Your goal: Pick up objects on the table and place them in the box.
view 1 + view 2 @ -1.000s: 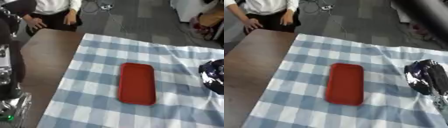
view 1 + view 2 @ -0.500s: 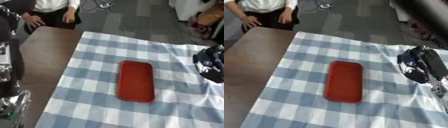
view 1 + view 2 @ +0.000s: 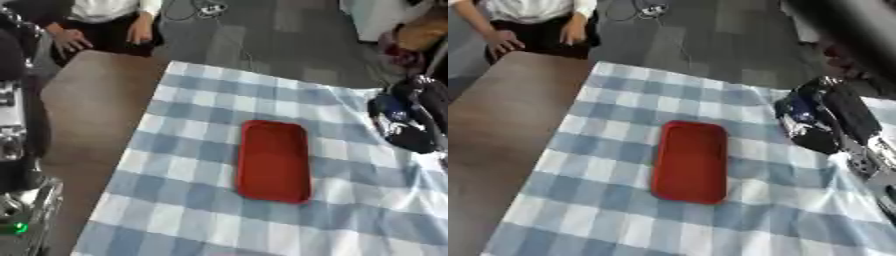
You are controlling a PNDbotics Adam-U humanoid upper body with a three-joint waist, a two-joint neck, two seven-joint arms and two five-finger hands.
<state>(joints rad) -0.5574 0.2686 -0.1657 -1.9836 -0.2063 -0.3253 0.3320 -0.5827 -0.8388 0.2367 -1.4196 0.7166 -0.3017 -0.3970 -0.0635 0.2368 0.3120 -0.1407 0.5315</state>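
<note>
Lying flat near the middle of the blue-and-white checked cloth (image 3: 605,210) is a red rounded-rectangle tray-like object (image 3: 690,161), its long side running away from the robot, with nothing touching it. The cloth is covering most of a brown table (image 3: 492,125), whose bare wood is showing along the left side. The right hand (image 3: 820,125) is coming in from the right edge, hanging over the cloth's far right part, well apart from the red object; it is showing as a dark, glossy mass with a blue patch, and whether its fingers are spread, curled or holding anything cannot be told from either view. The left arm (image 3: 19,150) is showing as a black and silver column along the left edge in the left eye view, with a small green light near the bottom; its hand is partly showing at the upper left edge of that view. No box is showing anywhere on the table
</note>
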